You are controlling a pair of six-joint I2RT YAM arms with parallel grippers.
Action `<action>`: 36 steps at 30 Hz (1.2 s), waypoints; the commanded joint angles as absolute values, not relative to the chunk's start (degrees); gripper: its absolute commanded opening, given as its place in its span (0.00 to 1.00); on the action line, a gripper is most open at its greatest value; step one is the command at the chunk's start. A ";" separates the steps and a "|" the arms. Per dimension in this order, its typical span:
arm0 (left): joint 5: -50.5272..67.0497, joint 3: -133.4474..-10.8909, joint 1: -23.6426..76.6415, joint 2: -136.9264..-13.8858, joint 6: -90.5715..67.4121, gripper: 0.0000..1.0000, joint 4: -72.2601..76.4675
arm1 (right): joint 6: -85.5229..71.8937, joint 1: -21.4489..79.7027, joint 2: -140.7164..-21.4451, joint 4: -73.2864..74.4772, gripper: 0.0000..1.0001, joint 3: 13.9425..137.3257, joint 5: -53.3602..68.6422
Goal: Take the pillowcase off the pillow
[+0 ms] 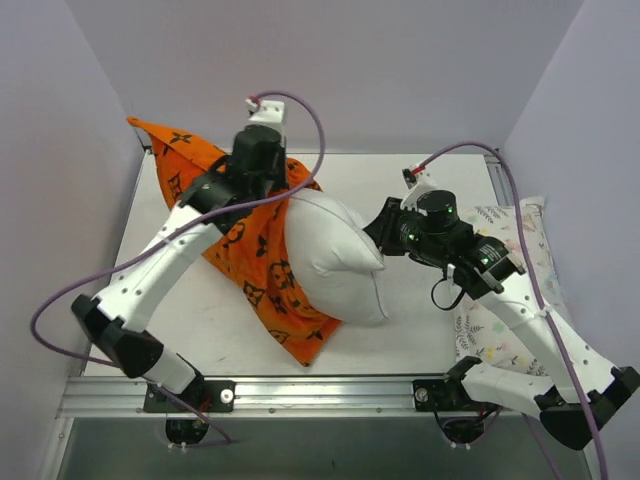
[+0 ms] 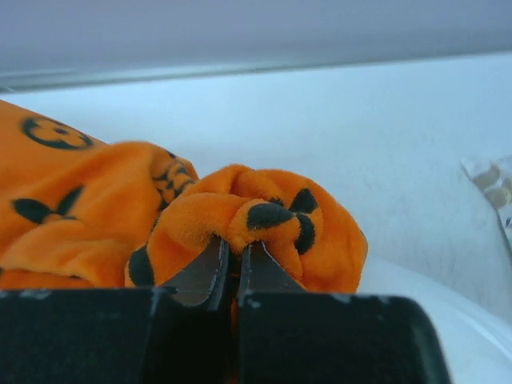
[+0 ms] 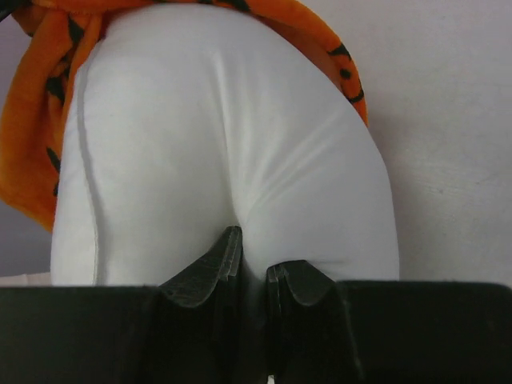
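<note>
The orange pillowcase (image 1: 255, 270) with black motifs covers only the left part of the plump white pillow (image 1: 335, 255), whose right half is bare. My left gripper (image 1: 272, 178) sits at the pillowcase's far edge, shut on a bunched fold of the pillowcase (image 2: 264, 220). My right gripper (image 1: 378, 232) is at the pillow's right end, shut on a pinch of the bare white pillow (image 3: 232, 136). Orange pillowcase (image 3: 48, 120) rims the pillow's far side in the right wrist view.
A smaller pastel animal-print pillow (image 1: 510, 270) lies at the table's right edge under my right arm. Purple walls close in the white table (image 1: 200, 330) at left, back and right. A metal rail (image 1: 320, 395) runs along the near edge.
</note>
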State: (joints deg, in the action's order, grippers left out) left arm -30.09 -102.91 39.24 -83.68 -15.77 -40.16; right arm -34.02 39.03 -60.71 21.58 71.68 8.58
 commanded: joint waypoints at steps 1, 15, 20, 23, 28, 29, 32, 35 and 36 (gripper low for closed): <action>-16.89 -98.36 38.06 -91.04 -20.12 0.00 -34.73 | -35.06 32.03 -63.89 17.23 0.00 64.37 8.41; -8.70 -93.95 35.77 -108.19 -25.49 0.00 -23.11 | -34.01 14.18 -68.23 12.13 1.00 61.17 6.75; -8.27 -95.97 34.81 -109.24 -26.11 0.00 -23.73 | -32.70 13.62 -61.18 11.95 1.00 59.68 11.68; -8.26 -98.35 34.80 -110.30 -25.84 0.08 -25.66 | -32.87 13.80 -56.88 11.43 1.00 55.21 10.73; -6.86 -98.88 34.80 -110.83 -26.10 0.15 -25.40 | -31.91 13.01 -52.47 7.74 1.00 51.94 10.09; -6.77 -98.88 34.80 -110.74 -26.10 0.19 -25.23 | -30.95 13.62 -52.73 7.47 1.00 52.47 14.46; -5.72 -98.61 34.80 -109.78 -25.49 0.25 -24.18 | -29.28 17.81 -53.70 7.03 1.00 50.82 16.63; -5.01 -99.14 34.80 -109.07 -24.61 0.33 -24.34 | -28.56 21.96 -49.94 4.41 1.00 44.59 9.60; -5.01 -99.14 34.80 -108.90 -24.52 0.35 -24.26 | -29.17 21.54 -47.75 3.52 1.00 44.04 7.41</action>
State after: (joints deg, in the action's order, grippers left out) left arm -7.55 -98.52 34.76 -108.84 -25.54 -18.81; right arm -30.85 19.88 -51.70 5.41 47.92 10.63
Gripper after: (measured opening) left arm 0.341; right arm 0.999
